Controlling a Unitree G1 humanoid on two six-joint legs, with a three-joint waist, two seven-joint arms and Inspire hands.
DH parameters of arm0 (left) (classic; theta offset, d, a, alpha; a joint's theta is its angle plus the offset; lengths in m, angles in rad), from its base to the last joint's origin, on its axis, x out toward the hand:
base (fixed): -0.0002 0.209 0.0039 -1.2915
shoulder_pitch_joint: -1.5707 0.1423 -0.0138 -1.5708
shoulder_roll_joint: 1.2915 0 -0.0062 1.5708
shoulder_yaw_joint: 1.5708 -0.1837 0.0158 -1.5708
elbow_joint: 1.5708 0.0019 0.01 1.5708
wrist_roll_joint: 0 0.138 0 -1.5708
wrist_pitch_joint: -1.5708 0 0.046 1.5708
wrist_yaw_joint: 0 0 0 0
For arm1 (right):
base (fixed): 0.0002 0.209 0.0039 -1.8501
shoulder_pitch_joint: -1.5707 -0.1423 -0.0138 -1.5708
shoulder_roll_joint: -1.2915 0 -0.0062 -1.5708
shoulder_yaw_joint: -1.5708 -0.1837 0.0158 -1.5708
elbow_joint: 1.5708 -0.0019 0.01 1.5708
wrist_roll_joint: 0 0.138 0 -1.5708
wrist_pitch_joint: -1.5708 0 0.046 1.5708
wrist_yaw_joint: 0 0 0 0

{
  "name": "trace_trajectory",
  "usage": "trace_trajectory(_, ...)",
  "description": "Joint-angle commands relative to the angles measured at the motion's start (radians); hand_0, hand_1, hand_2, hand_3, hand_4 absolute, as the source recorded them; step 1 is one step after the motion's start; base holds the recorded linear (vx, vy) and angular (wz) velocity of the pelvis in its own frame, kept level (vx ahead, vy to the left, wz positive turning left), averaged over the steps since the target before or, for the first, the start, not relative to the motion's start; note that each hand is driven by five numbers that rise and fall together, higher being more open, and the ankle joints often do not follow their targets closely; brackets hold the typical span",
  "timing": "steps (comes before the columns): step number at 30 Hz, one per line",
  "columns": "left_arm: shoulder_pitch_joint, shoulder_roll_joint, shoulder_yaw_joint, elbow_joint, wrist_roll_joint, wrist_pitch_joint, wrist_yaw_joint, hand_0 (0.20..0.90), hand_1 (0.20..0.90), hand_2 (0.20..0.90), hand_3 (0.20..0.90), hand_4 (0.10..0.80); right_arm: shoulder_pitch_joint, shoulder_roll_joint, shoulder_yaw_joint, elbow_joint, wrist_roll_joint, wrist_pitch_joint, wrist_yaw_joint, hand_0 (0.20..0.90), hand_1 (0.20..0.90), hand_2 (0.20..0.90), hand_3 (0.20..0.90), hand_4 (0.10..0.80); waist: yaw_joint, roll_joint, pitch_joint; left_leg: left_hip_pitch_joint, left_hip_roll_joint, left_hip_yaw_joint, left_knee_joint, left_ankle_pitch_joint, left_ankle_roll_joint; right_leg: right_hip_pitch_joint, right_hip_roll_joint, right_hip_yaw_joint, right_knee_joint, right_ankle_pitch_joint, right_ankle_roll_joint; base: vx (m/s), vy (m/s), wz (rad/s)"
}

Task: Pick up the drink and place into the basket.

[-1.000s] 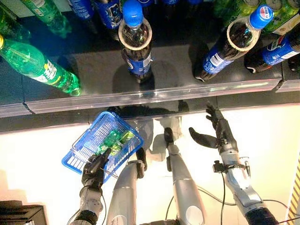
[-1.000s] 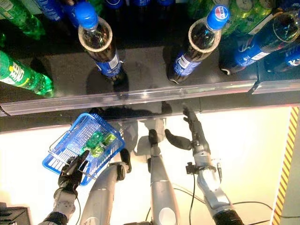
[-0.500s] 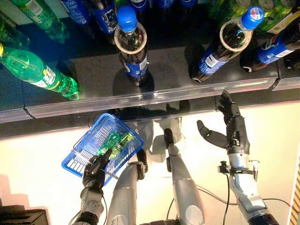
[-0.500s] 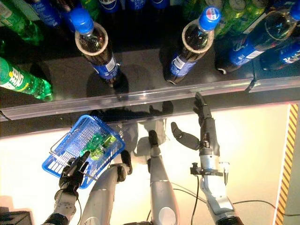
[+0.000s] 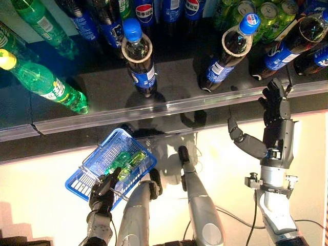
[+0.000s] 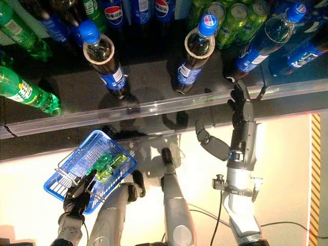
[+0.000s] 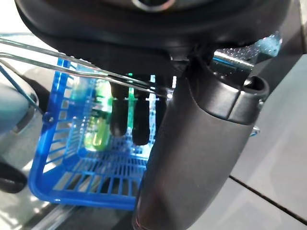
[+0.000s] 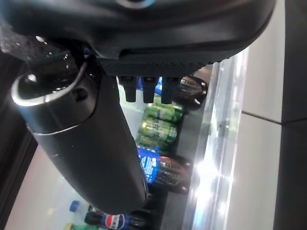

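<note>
Dark cola bottles with blue caps and labels stand on the black shelf: one left of centre (image 5: pixel 138 59), one in the middle (image 5: pixel 228 51), one at the right (image 5: pixel 289 43). My right hand (image 5: pixel 277 130) is open, its fingers straight up at the shelf's clear front rail just below the right bottle, thumb spread to the left. It holds nothing. The right wrist view shows a cola bottle (image 8: pixel 163 170) and green cans (image 8: pixel 160 122) past the fingers (image 8: pixel 144 93). My left hand (image 5: pixel 102 192) is shut on the wire handle (image 7: pixel 72 67) of the blue basket (image 5: pixel 97 159), which holds green bottles (image 5: pixel 125 161).
Green soda bottles (image 5: pixel 46 84) stand at the shelf's left. More cola bottles and green cans (image 5: pixel 271 20) crowd the back row. The clear rail (image 5: pixel 154 105) runs along the shelf's front edge. Pale floor lies below.
My right hand has risen and moved right, from below the rail up to the shelf edge under the right bottle. The basket stays in my left hand.
</note>
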Motion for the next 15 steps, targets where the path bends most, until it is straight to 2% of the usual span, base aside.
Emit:
trace_trajectory(1, 0.08, 0.023, 0.031, -0.068, -0.018, -0.028, -0.08, 0.3, 0.3, 0.3, 0.2, 0.1, -0.043, -0.083, -0.039, -0.193, 0.027, -0.055, -0.023, 0.9, 0.9, 0.9, 0.9, 0.8, 0.011, 0.037, -0.02, -0.072, -0.089, -0.111, 0.038, 0.043, -0.004, 0.094, 0.049, -0.094, 0.03, -0.132, -0.024, 0.078, -0.042, 0.05)
trace_trajectory(15, 0.051, 0.065, 0.02, -0.077, -0.005, -0.019, -0.031, 0.3, 0.3, 0.3, 0.2, 0.1, -0.113, -0.06, 0.023, -0.133, 0.152, 0.002, -0.038, 0.9, 0.9, 0.9, 0.9, 0.8, 0.074, 0.021, -0.011, -0.111, -0.098, -0.133, 0.064, 0.024, 0.008, 0.145, 0.061, -0.143, -0.002, -0.144, -0.025, 0.037, -0.055, 0.05)
